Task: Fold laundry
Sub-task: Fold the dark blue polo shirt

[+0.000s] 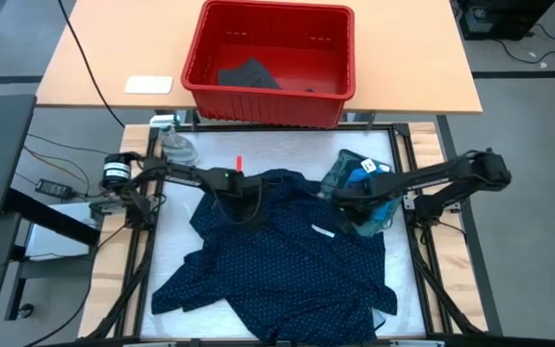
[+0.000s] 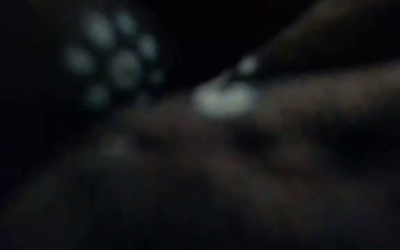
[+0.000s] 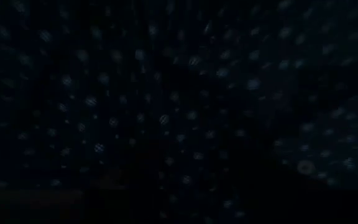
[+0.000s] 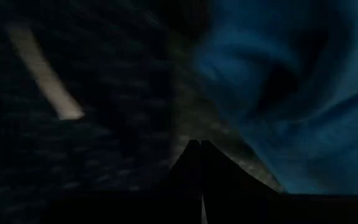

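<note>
navy dotted shirt (image 1: 277,260) is spread out crumpled across the white surface (image 1: 176,246), taking up most of the middle and reaching down to the near edge. left hand (image 1: 242,207) is down on the shirt's upper left part, near the collar area, and the left wrist view is filled edge to edge with dark dotted cloth (image 3: 166,118), so it's pressed right into the fabric; whether those fingers are apart or pinching cloth, can't tell from here. right hand (image 1: 362,214) sits at the shirt's upper right edge, fingers together, seen in its own wrist view as two dark tips meeting in a point (image 4: 199,163); it looks to be down at the cloth, though whether it has any fabric pinched is hard to say. just beside it lies a bright blue garment (image 1: 355,178), bunched up, touching the navy shirt's edge, and it shows big and blue in the right wrist view (image 4: 291,93). a grey-green piece of cloth (image 1: 176,146) lies crumpled at the far right corner of the white surface. beyond that, on the wooden table, stands a red bin (image 1: 268,60) with a dark garment (image 1: 249,75) lying inside. low view is dark and blurred, blocked by cloth.
</note>
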Robot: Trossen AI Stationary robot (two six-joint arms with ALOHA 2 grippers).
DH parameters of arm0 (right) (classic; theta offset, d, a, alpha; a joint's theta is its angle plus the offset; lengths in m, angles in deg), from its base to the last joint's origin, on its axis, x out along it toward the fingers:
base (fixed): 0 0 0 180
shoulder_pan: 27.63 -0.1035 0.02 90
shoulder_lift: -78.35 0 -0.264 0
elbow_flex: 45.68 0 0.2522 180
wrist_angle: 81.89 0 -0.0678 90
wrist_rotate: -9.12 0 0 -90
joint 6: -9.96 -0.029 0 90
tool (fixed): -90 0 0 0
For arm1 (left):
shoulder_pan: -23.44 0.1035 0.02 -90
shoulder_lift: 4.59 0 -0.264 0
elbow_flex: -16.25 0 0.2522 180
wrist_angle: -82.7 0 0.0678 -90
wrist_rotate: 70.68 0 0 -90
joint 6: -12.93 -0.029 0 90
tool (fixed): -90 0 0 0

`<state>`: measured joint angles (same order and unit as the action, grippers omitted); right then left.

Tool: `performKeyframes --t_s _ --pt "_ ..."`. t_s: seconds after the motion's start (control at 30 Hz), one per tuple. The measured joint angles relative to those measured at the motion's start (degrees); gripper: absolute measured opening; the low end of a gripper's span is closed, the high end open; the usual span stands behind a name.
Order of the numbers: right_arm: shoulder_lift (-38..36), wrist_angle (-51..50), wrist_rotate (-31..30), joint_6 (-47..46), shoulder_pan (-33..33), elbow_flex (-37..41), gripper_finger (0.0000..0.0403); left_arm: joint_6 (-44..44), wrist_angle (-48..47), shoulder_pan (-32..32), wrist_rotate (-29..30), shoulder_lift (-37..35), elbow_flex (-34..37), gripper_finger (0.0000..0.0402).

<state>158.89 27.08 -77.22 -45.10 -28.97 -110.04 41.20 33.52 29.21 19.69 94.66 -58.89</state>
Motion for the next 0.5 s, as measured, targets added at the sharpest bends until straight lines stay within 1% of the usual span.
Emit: performKeyframes --t_s 0.07,0.17,0.23,0.3,0.33,0.43,0.5 --pt "-0.64 3.47 1.07 -1.1 0.29 5.29 0.0002 -1.65 -0.97 1.33 -1.71 1.97 -0.01 0.0192" --pt "-0.38 9.92 2.91 -1.58 2.56 12.3 0.0002 -1.55 -3.54 3.37 -2.81 3.87 -0.33 0.0192" --pt "-0.3 12.13 2.9 -1.49 4.81 15.02 0.0002 -0.74 -6.31 4.38 -2.75 4.17 -0.38 0.0192" --pt "-0.65 12.05 2.17 -0.14 8.26 15.77 0.0002 -0.61 -8.92 5.13 -2.6 3.66 -0.27 0.0192" --pt "-1.0 11.88 0.36 1.41 10.23 15.89 0.0002 -0.58 -10.33 5.42 -2.53 3.31 -0.18 0.0192" --pt "-1.94 10.86 -10.61 8.02 17.82 14.37 0.0002 -0.52 -14.32 6.61 -1.71 2.48 0.1 0.0192" --pt "-2.13 10.77 -15.99 12.76 23.96 12.61 0.0002 -0.56 -16.7 7.84 -1.21 2.44 0.1 0.0192"
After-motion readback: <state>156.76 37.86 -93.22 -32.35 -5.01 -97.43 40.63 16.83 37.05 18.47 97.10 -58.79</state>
